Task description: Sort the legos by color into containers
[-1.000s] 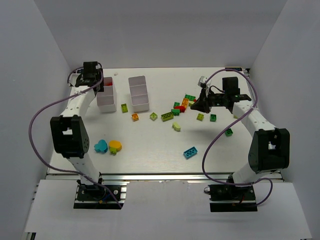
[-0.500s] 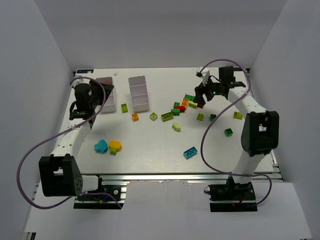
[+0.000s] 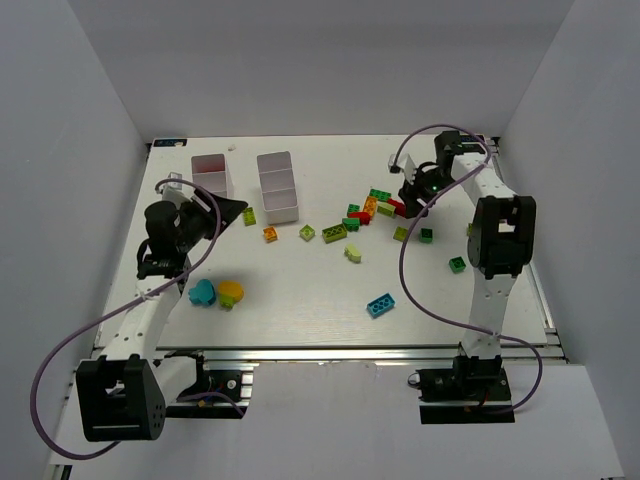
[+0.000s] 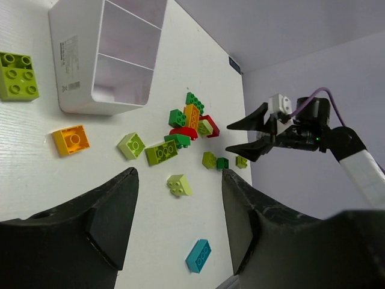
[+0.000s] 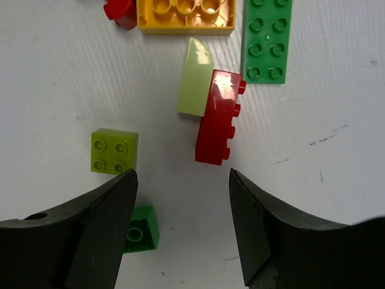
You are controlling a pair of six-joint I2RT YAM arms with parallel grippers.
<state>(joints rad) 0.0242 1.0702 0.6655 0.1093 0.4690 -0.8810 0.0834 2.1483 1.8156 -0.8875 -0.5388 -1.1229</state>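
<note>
Both arms have shifted since the earlier frames.

Top view: the left pincer (image 3: 228, 210) has been drawn back from over the far-left tray (image 3: 210, 160) to that tray's near end, beside the second tray (image 3: 283, 213). The right pincer (image 3: 410, 193) has been swung farther out and is poised at the far edge of the scattered legos (image 3: 362, 214). Most bricks lie loose on the counter (image 3: 300, 290), apart from the containers, so the sorting is judged far from done.

Left wrist view: the left pincer (image 4: 177, 173) is seen released and empty, its jaws apart. Ahead of it and to its left stands the second tray (image 4: 78, 90), with no bricks in its visible compartments. A lime brick (image 4: 18, 75) and an orange brick (image 4: 70, 138) lie just beside that tray. Farther ahead, beyond the piled legos, the right pincer (image 4: 255, 133) is seen with jaws spread.

Right wrist view: the right pincer (image 5: 180, 173) is released, and nothing is held. Directly ahead of it a red brick (image 5: 216, 123) lies on the counter, touching a pale-green piece (image 5: 195, 78). A pick of the red brick is judged to be the step in hand. The touching neighbour may be dragged along.
</note>
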